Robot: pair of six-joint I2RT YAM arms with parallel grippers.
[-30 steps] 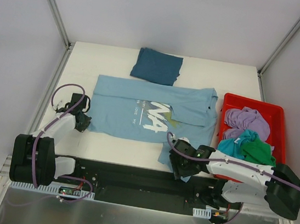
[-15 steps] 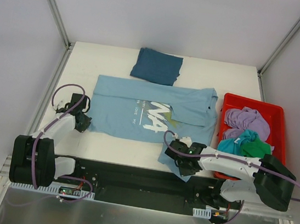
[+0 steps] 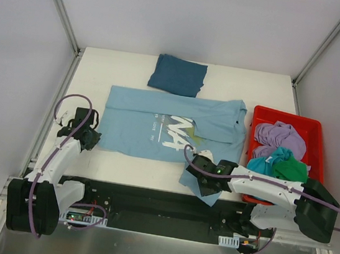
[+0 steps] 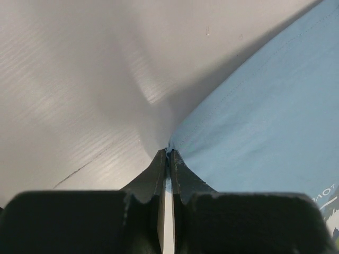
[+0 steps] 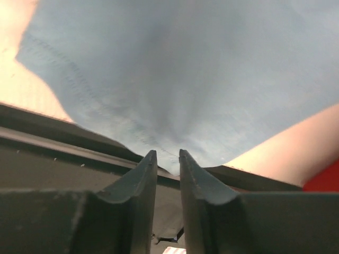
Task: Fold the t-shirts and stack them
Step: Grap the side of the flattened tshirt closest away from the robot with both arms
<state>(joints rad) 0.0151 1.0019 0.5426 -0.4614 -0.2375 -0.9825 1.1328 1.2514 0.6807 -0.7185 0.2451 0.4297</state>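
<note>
A light sky-blue t-shirt with white chest print lies spread flat in the middle of the table. My left gripper is shut on its left near corner, and the left wrist view shows the jaws pinching the cloth. My right gripper is at the shirt's near right hem, jaws nearly together with the hem between the tips. A folded dark teal-blue t-shirt lies at the back.
A red plastic bin at the right holds crumpled lilac, turquoise and green shirts. A black rail runs along the near edge under the arms. White walls enclose the table.
My right gripper has shifted a little away, still at the shirt's near hem. My left arm's elbow has dropped nearer while its gripper stays on the corner.
</note>
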